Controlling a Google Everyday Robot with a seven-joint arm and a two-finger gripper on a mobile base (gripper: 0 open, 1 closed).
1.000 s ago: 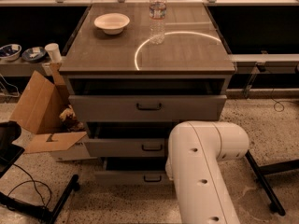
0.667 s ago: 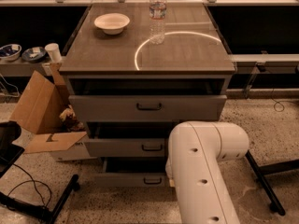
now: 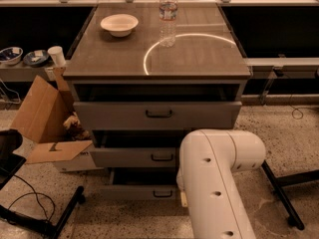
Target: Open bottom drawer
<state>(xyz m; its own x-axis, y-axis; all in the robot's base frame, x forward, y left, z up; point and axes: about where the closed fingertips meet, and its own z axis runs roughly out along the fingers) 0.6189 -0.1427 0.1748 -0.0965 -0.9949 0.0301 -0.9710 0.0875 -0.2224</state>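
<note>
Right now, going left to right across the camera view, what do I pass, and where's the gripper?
Shelf bowls → cup → white bowl → bottle → arm. The gripper is mostly hidden, with a fingertip showing at the arm's left edge. The arm covers the right end of the bottom drawer.

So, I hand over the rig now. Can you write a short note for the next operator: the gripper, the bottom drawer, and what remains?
Gripper: mostly hidden behind the arm. Only the white arm and a beige fingertip show, in front of the lower right of the cabinet.
Bottom drawer: its front seems pulled out a little, with a dark gap above. Its black handle is free, just left of the arm.
Done: at most a partial opening.
Left: bring the gripper to the handle and pull the drawer out.
On top: a bowl and an upright water bottle.
</note>
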